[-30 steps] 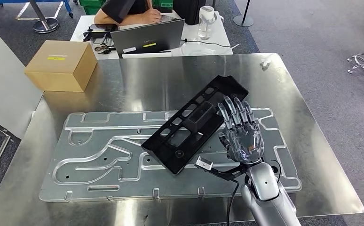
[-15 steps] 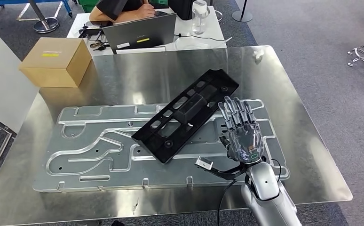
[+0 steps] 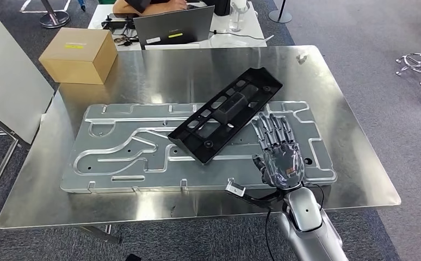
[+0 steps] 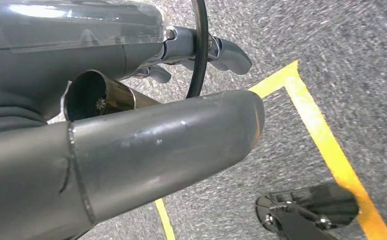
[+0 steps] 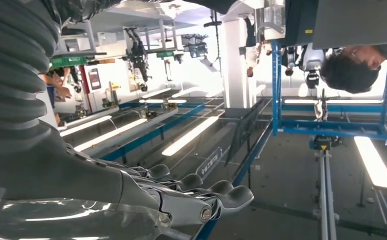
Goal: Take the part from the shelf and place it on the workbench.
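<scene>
The black slotted part [image 3: 227, 113] lies flat and askew on the machined aluminium plate [image 3: 127, 157] that rests on the steel workbench [image 3: 355, 163]. My right hand [image 3: 278, 152] hovers over the plate just to the right of the part's near half, fingers spread and a small gap from its edge, holding nothing. The right wrist view shows those fingers [image 5: 216, 195] stretched out and bare. In the left wrist view my left hand [image 4: 146, 100] hangs over grey floor, thumb and fingers apart with nothing in them.
A cardboard box [image 3: 80, 54] stands on the bench's far left corner. Behind the bench is a white table with a laptop [image 3: 173, 30], a bottle [image 3: 235, 16] and a seated person [image 3: 148, 5]. A white panel [image 3: 7, 76] stands at the left.
The camera has shifted, so the whole bench sits differently in the picture. My right hand has drawn back from the part's edge, which its fingertips reached a second ago.
</scene>
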`<state>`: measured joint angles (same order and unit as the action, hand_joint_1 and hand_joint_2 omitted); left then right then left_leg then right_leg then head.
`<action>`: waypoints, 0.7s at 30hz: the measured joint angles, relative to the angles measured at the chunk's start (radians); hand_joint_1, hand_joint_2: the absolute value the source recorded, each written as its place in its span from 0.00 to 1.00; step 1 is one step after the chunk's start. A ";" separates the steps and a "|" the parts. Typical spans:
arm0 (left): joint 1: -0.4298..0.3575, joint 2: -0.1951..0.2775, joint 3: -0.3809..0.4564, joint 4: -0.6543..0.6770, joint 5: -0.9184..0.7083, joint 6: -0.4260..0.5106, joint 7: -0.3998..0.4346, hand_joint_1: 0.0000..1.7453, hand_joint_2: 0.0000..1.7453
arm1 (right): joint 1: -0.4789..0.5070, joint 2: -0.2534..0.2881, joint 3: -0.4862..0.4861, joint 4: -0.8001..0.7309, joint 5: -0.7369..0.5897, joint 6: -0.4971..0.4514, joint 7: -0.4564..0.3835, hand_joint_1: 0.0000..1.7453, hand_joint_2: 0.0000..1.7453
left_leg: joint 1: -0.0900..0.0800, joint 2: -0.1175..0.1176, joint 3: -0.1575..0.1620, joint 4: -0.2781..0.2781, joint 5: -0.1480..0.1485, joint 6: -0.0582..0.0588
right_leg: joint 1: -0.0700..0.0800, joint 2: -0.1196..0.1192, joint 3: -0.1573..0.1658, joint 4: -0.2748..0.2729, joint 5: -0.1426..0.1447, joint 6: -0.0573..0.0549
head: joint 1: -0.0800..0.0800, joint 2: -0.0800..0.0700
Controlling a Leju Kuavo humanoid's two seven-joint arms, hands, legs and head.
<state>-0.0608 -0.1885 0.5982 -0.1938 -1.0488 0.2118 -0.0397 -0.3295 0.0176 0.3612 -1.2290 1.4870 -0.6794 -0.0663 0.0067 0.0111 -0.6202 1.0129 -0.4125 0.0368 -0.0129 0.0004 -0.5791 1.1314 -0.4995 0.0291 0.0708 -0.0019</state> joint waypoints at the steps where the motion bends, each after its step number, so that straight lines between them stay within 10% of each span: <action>1: 0.000 -0.001 0.000 0.000 0.000 0.000 0.000 0.00 0.00 | -0.003 0.000 0.000 0.000 0.000 0.000 0.001 0.00 1.00 | -0.001 0.000 -0.008 0.004 0.006 -0.005 | 0.002 0.000 0.041 -0.060 -0.004 -0.006 | -0.001 0.000; 5: 0.000 -0.002 0.000 0.000 -0.001 0.001 0.000 0.00 0.00 | -0.008 0.000 0.001 0.004 -0.001 0.000 0.003 0.00 1.00 | -0.002 -0.001 -0.019 0.005 0.028 -0.029 | 0.006 -0.001 0.055 -0.118 -0.001 -0.031 | 0.000 0.000; 10: 0.001 -0.002 0.000 0.000 -0.001 0.001 0.000 0.00 0.00 | -0.009 0.000 0.003 0.015 -0.002 0.000 0.006 0.00 1.00 | 0.003 -0.004 -0.091 0.216 -0.157 -0.047 | 0.001 -0.006 -0.010 -0.121 0.058 -0.058 | -0.004 0.000; 12: 0.001 -0.002 0.000 0.000 -0.001 0.000 -0.001 0.00 0.00 | -0.008 0.000 0.003 0.021 -0.002 0.000 0.007 0.00 1.00 | 0.004 -0.004 -0.087 0.288 -0.165 -0.050 | 0.001 -0.006 -0.045 -0.116 0.082 -0.055 | -0.004 0.000; 14: 0.000 -0.002 0.000 0.000 -0.001 0.000 -0.002 0.00 0.00 | -0.008 0.000 0.003 0.025 -0.002 0.000 0.007 0.00 1.00 | 0.005 -0.004 -0.015 0.228 -0.111 -0.049 | 0.000 -0.006 -0.080 -0.107 0.103 -0.049 | -0.004 0.000; 17: -0.005 -0.002 0.000 0.000 -0.001 0.000 -0.005 0.00 0.00 | -0.009 0.000 0.003 0.028 -0.003 0.000 0.009 0.00 1.00 | 0.001 -0.007 0.124 0.033 -0.115 -0.037 | 0.002 -0.006 -0.109 -0.096 0.130 -0.032 | -0.003 0.000; 21: -0.005 -0.005 0.002 0.000 -0.001 0.000 -0.004 0.00 0.00 | -0.012 0.000 0.003 0.039 -0.027 0.002 0.013 0.00 1.00 | -0.001 -0.006 0.121 -0.008 -0.100 -0.005 | -0.001 -0.005 -0.114 -0.101 0.144 -0.005 | -0.006 0.000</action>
<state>-0.0661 -0.1935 0.5999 -0.1936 -1.0498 0.2116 -0.0437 -0.3417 0.0175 0.3640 -1.1895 1.4598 -0.6777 -0.0535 0.0052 0.0047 -0.4996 1.0046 -0.5125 0.0314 -0.0141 -0.0044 -0.6934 1.0305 -0.3558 0.0238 0.0651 -0.0019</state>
